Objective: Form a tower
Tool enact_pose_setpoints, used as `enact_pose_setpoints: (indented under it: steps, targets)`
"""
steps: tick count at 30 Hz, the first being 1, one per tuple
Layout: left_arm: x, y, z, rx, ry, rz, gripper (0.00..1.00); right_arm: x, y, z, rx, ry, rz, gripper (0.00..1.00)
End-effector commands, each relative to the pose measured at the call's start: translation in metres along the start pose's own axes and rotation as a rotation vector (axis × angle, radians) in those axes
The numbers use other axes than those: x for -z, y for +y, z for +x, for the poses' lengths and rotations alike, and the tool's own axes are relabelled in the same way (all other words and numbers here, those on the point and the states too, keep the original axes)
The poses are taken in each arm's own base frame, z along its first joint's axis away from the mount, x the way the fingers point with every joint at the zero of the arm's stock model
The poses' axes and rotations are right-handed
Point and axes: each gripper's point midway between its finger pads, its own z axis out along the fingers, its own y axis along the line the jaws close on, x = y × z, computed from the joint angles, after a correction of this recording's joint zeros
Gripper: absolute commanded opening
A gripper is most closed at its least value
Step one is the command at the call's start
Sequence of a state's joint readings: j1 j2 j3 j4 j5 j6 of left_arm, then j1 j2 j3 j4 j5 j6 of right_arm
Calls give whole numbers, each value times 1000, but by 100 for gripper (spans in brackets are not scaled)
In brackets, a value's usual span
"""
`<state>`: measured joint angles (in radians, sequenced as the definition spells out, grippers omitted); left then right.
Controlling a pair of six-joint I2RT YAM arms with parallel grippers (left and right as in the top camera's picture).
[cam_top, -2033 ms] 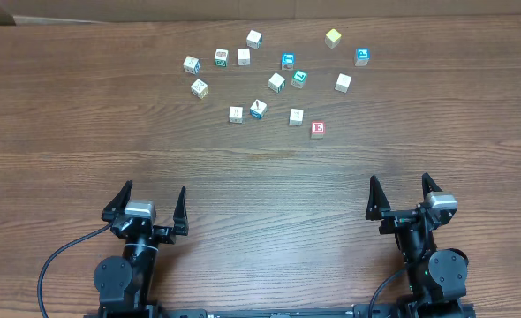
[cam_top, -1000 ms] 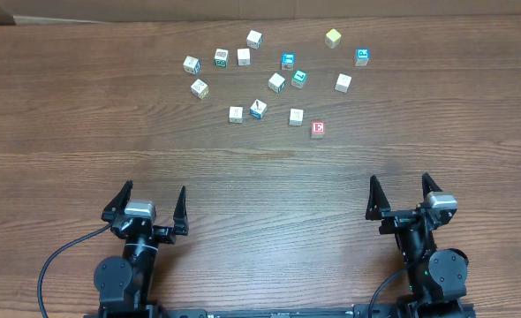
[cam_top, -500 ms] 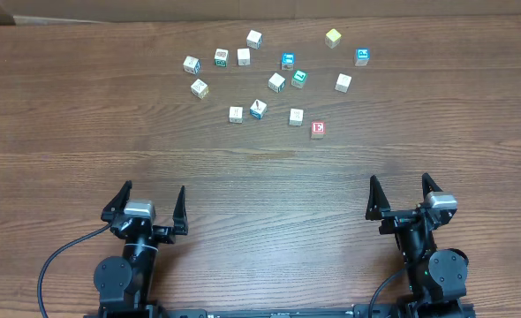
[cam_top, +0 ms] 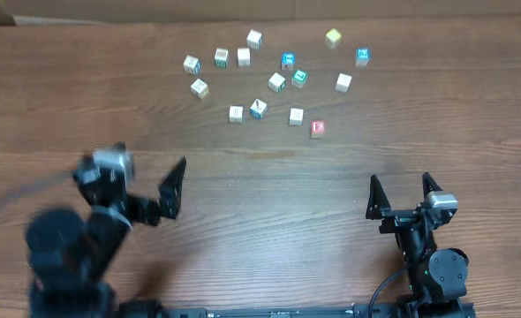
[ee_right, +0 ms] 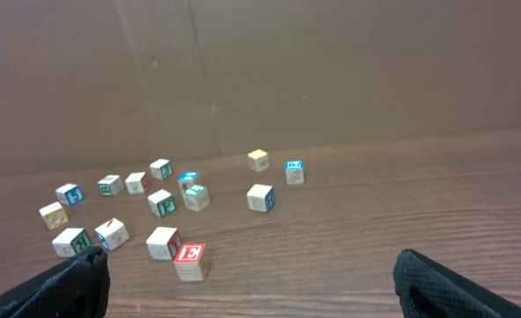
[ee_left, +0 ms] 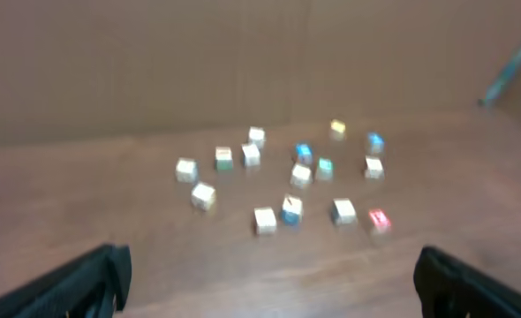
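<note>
Left arm: swung away from its rest pose, toward the left table edge; smeared by motion in the overhead view.
Left gripper: now higher up, turned askew.
Loose cubes: now lie right of this claw, ahead of it.

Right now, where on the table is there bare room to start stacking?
The wide bare band of table between the red E cube and the right gripper is free, as is the stretch right of the rightmost blue cube. The cube cluster is crowded.
</note>
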<state>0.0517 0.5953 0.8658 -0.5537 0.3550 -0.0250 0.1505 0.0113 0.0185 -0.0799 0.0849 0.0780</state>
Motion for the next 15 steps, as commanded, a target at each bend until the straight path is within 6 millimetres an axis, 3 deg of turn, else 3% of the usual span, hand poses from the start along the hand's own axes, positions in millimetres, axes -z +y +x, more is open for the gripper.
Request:
enact_pose_setpoints:
  steps: [1, 4, 8, 12, 13, 15]
  targets:
    - [-36, 5, -36, 19, 198, 40, 99, 0, -2, 2, 1, -3, 7, 100]
    - [-67, 14, -74, 48, 342, 50, 100, 0, -2, 2, 1, -3, 7, 100]
    - [-96, 24, -85, 94, 492, 56, 99, 0, -2, 2, 1, -3, 7, 100]
    - [-122, 34, -55, 182, 709, 59, 100, 0, -2, 2, 1, -3, 7, 100]
    - [-133, 39, -34, 250, 790, 46, 100, 0, -2, 2, 1, -3, 7, 100]
    - [-142, 42, -16, 319, 860, 27, 100, 0, -2, 2, 1, -3, 7, 100]
